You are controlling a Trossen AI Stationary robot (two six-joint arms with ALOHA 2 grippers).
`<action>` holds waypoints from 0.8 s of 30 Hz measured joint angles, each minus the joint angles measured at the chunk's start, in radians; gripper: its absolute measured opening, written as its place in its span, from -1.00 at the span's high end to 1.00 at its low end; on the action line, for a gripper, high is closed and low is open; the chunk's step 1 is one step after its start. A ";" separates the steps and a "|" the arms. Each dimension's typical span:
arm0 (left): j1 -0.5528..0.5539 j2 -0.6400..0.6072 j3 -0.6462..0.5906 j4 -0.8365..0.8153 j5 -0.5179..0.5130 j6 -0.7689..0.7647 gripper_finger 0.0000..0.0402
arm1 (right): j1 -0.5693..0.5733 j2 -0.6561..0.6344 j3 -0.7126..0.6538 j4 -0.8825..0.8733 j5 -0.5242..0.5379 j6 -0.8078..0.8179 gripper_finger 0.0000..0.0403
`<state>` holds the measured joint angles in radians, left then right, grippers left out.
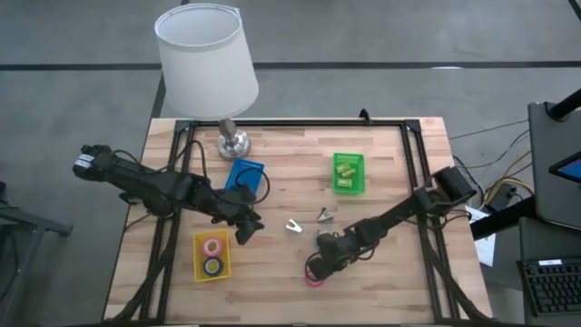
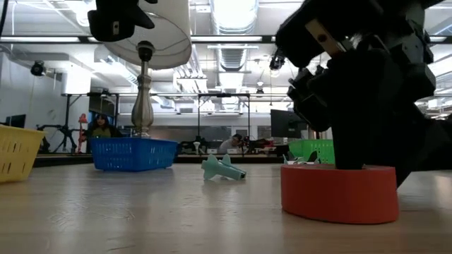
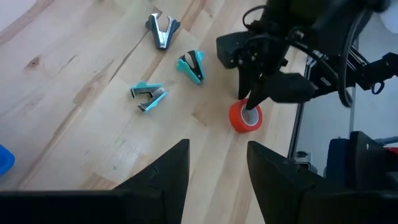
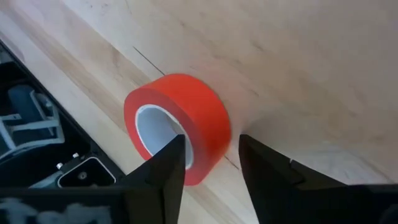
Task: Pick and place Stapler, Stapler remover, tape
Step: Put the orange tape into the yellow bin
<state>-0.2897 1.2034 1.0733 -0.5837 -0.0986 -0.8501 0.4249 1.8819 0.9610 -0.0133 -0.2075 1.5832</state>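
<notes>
Yellow tray (image 1: 198, 257) near the table's (image 1: 272, 195) front left held two tape rolls (image 1: 213, 255). Just beside it, the left gripper (image 1: 247, 227) hovered with fingers apart, holding nothing. Staple removers (image 1: 309, 221) lay mid-table. Further right, the right gripper (image 1: 320, 263) reached down on the red tape (image 1: 314, 277), one finger inside its ring, one outside.
</notes>
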 joint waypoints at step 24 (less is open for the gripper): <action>-0.006 0.000 0.000 0.001 0.003 -0.192 0.19 | -0.101 0.020 0.496 -0.428 0.422 -0.379 0.82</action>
<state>-0.2958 1.2034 1.0729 -0.5826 -0.0954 -1.0418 0.3236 1.9016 1.4565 -0.4413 0.2146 1.2046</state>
